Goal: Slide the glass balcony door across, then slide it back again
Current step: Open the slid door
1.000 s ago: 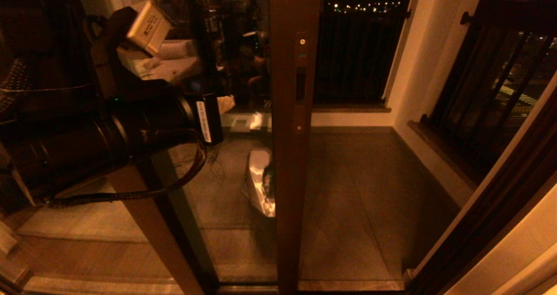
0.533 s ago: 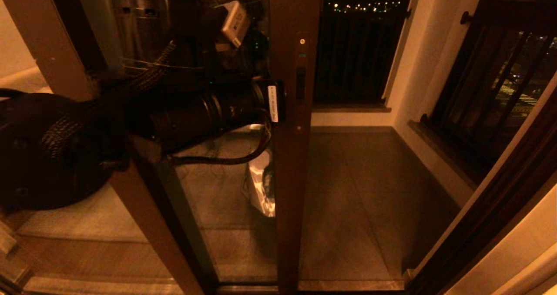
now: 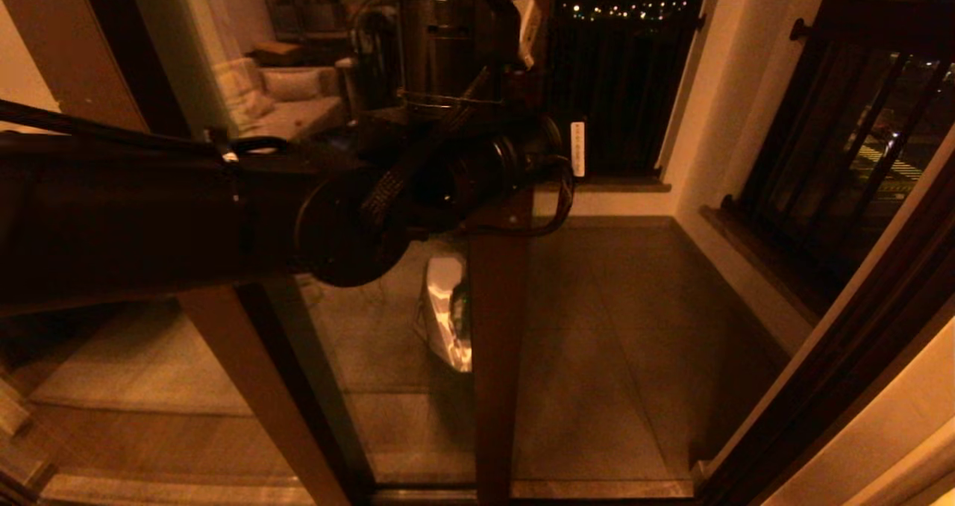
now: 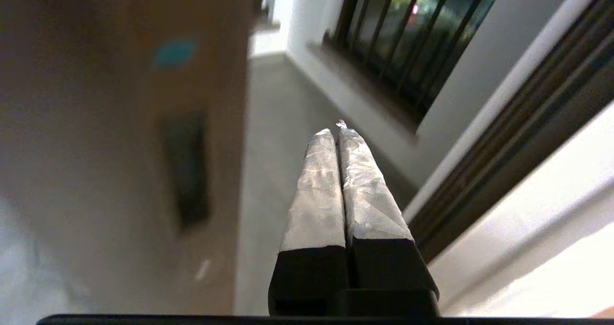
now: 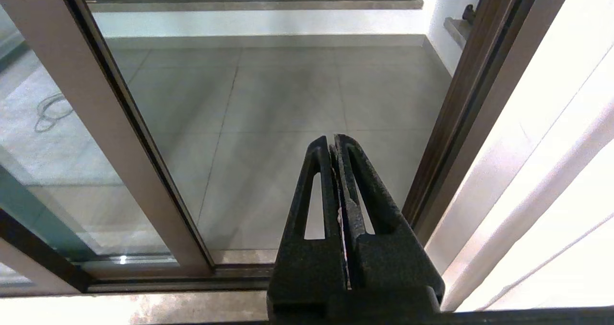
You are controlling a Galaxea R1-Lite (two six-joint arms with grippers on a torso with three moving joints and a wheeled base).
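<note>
fingers pressed together, left gripper [image 4: 336, 129] hangs just beside the glass balcony door [image 4: 144, 171] upright's free edge, bare balcony floor [image 3: 597, 327] beyond; right gripper [image 5: 334, 143] closed too.

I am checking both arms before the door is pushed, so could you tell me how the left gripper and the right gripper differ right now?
The left gripper is raised beside the door's upright rail, near its handle slot; the right gripper hangs low, aimed at the balcony floor. The left gripper's fingers look wrapped in pale covering; the right gripper's fingers are bare black with cut-outs. Both are shut and hold nothing.
</note>
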